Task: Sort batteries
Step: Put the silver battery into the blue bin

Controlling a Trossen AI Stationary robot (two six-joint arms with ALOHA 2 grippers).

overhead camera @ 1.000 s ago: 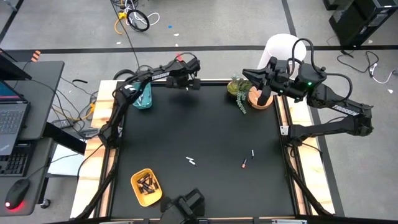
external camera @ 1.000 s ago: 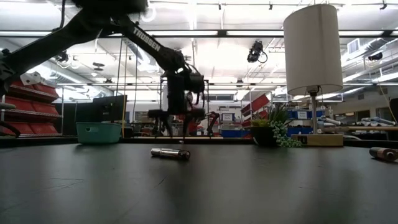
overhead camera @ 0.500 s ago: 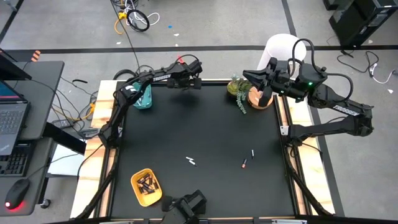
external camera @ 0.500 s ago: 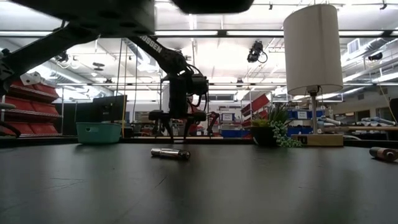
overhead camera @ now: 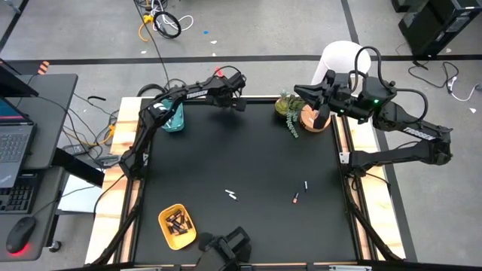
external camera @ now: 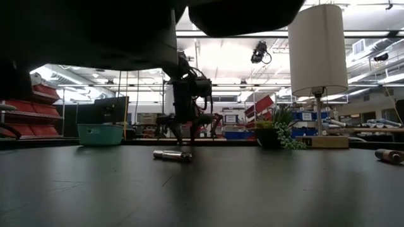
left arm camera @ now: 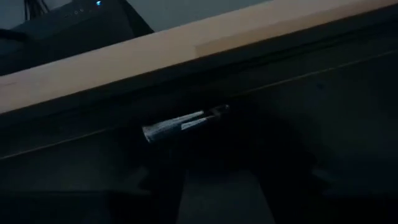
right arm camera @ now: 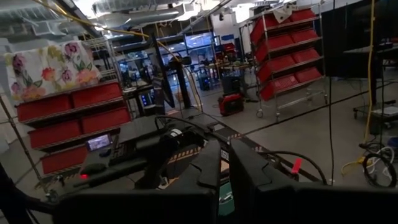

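A silvery battery [left arm camera: 183, 123] lies on the black table by its wooden far rim [left arm camera: 186, 46]. My left gripper [overhead camera: 235, 104] hangs over it, pointing steeply down, open, its fingers [left arm camera: 140, 180] on either side short of it. Two pale batteries [overhead camera: 231, 195] and two dark ones [overhead camera: 296, 198] [overhead camera: 306, 184] lie mid-table. The yellow tray [overhead camera: 176, 226] near the front left holds several dark batteries. The teal tray [overhead camera: 173, 117] stands at the far left. My right gripper [overhead camera: 299, 92] waits shut, level, raised at the far right.
A potted plant [overhead camera: 301, 114] and a white lamp [overhead camera: 343, 60] stand at the far right corner. A dark shape close to the low camera [external camera: 95, 31] covers that view's upper left. The table's middle is bare between the loose batteries.
My left gripper has rolled a little about its own axis over the far edge and stays open. In the low view a dark shape has spread across the upper left of the picture.
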